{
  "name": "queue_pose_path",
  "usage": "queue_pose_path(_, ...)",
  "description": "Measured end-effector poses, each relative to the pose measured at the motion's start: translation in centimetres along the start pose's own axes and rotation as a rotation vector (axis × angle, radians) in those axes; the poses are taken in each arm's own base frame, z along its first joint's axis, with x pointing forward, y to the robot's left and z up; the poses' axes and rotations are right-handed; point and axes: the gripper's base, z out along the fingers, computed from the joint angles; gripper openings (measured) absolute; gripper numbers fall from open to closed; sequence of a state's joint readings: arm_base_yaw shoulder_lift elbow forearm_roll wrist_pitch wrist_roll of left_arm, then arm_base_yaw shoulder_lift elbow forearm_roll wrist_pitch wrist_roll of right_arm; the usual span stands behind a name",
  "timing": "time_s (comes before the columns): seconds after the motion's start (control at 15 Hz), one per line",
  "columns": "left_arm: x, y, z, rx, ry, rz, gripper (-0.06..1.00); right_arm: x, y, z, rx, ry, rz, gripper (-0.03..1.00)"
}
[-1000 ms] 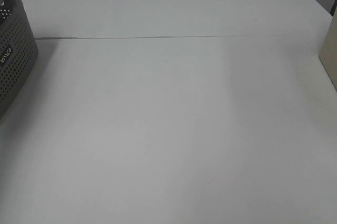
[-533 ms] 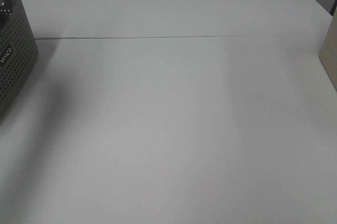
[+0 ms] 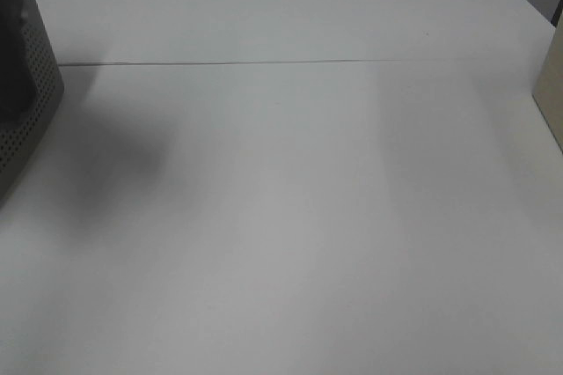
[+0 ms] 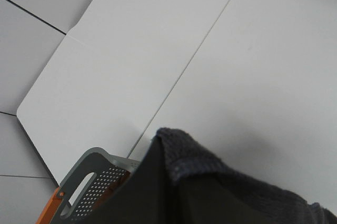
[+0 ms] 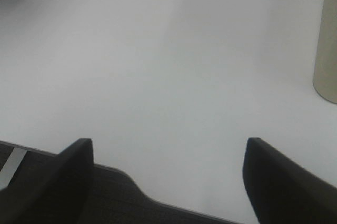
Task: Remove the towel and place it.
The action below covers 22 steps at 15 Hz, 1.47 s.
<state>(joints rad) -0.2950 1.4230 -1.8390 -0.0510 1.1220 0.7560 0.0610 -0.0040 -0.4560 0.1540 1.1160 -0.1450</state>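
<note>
1. Towel (image 4: pixel 221 174), dark navy terry with a thin hem, was bunched in the left jaws. They were closed tight on it, with one smooth black finger (image 4: pixel 147 192) pressed flat against the cloth.
2. It was held up above the grey perforated basket (image 4: pixel 100 176), close to the basket's corner and handle slot. An orange piece (image 4: pixel 48 211) showed under that corner.
3. In the high view the basket sat at the 9 to 10 o'clock edge of the desk (image 3: pixel 290 216), partly cut off by the frame. A dark blurred mass (image 3: pixel 12 32) hung in front of its wall; I could not tell whether it was cloth or arm.
4. A soft shadow (image 3: pixel 114 150) spread over the desk from the basket toward the centre.
5. A thin seam (image 3: pixel 264 63) crossed the desk from 9 to 3 o'clock, above the middle. The far corners at 11 and 1 o'clock were cut at a slant.
6. A beige upright object (image 3: pixel 552 84) stood at the 3 o'clock edge, mostly out of frame.
7. Between the basket and the beige object the white desktop ran unbroken from the seam down to 6 o'clock.
8. Right jaws stood wide apart with nothing between them. Their fingers (image 5: pixel 63 182) hung over an edge of the desk, well apart from the beige object.
</note>
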Motion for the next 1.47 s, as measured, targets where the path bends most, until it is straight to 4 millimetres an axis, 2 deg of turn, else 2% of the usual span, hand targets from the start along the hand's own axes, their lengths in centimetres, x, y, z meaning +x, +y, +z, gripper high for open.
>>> queue_pose_path(0.2,0.0,-0.1,1.5,0.023,0.018,0.001,0.0,0.0,0.1,0.0,-0.006,-0.001,0.003,0.77)
queue_pose_path(0.4,-2.4,-1.0,1.6,-0.032,-0.102,0.104,0.0,-0.3,0.2,0.0,-0.018,-0.025,0.011,0.77)
queue_pose_path(0.67,-4.1,-1.4,2.8,-0.099,-0.182,0.176,0.0,-3.1,0.9,1.7,-0.146,-0.048,0.038,0.77)
queue_pose_path(0.8,-4.8,-2.2,3.8,-0.092,-0.197,0.253,0.0,-5.2,1.6,3.7,-0.286,-0.053,-0.001,0.77)
queue_pose_path(1.0,-5.8,-2.9,3.9,-0.096,-0.252,0.28,0.0,-8.2,2.8,8.7,-0.562,-0.047,-0.06,0.77)
queue_pose_path(1.2,-6.3,-3.6,3.7,-0.073,-0.276,0.285,0.0,-10.8,2.9,13.1,-0.699,-0.078,-0.085,0.77)
queue_pose_path(1.33,-6.9,-4.6,3.5,-0.048,-0.302,0.296,0.0,-12.5,2.6,16.6,-0.744,-0.058,-0.075,0.77)
queue_pose_path(1.4,-7.0,-4.7,3.5,-0.044,-0.306,0.299,0.0,-12.7,2.5,17.3,-0.75,-0.051,-0.067,0.77)
queue_pose_path(1.47,-7.3,-5.0,3.4,-0.041,-0.317,0.304,0.0,-13.5,2.3,19.0,-0.763,-0.039,-0.064,0.77)
